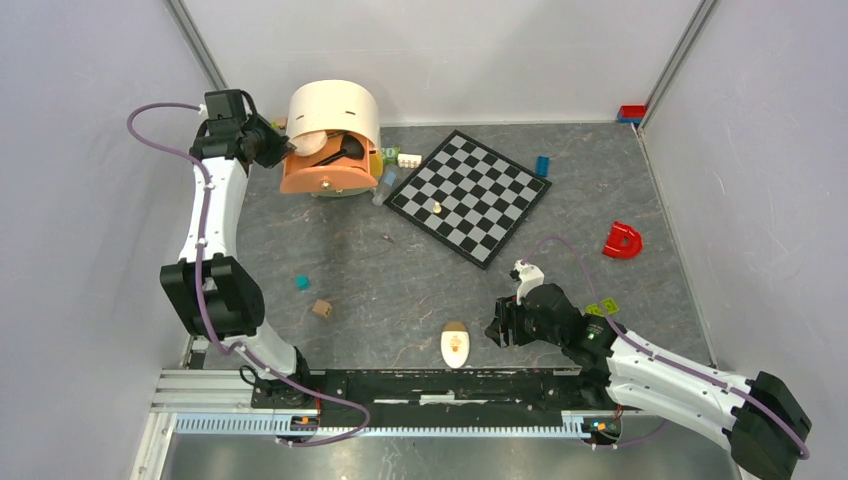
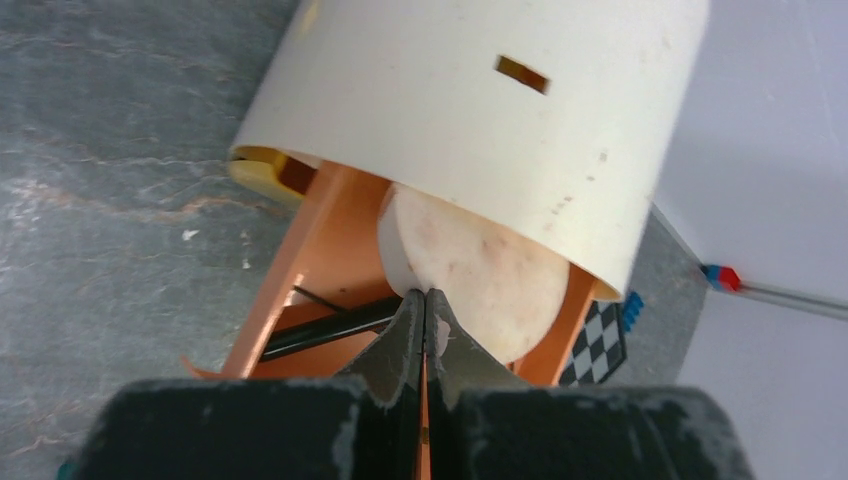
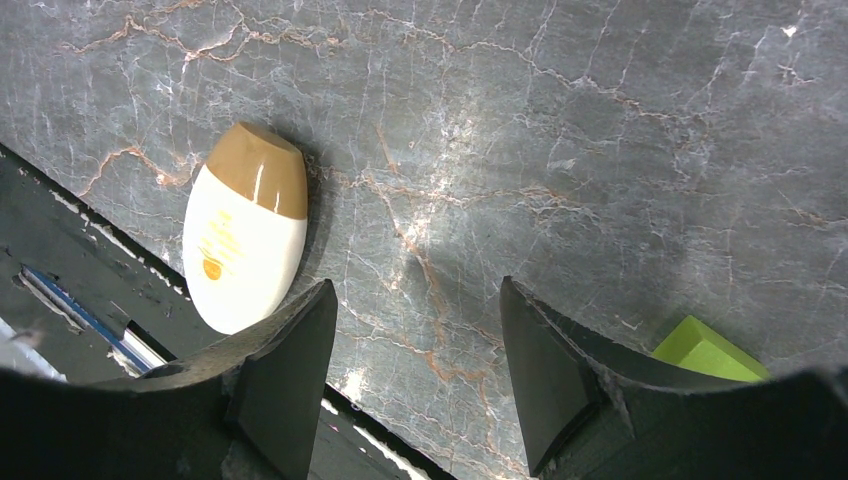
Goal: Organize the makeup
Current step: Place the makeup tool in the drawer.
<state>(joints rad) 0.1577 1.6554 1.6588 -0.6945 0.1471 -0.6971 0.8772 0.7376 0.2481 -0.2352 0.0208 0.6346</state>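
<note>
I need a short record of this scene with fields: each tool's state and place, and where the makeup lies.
left tool: shut, tips at the edge of the pale round disc inside the orange plastic organiser, under its cream curved cover
right tool: open, empty, above the grey marbled table
cream oval bottle with tan cap: flat on the table beside the right tool, untouched
black pencil: lying in the organiser
black-and-grey chessboard: right of the organiser

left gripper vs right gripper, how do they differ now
The left gripper is shut; the right gripper stands open. The left gripper is far back at the orange organizer, tips at a pale round disc; the right gripper is near, beside the cream bottle. The left holds the disc by its edge; the right holds nothing.
</note>
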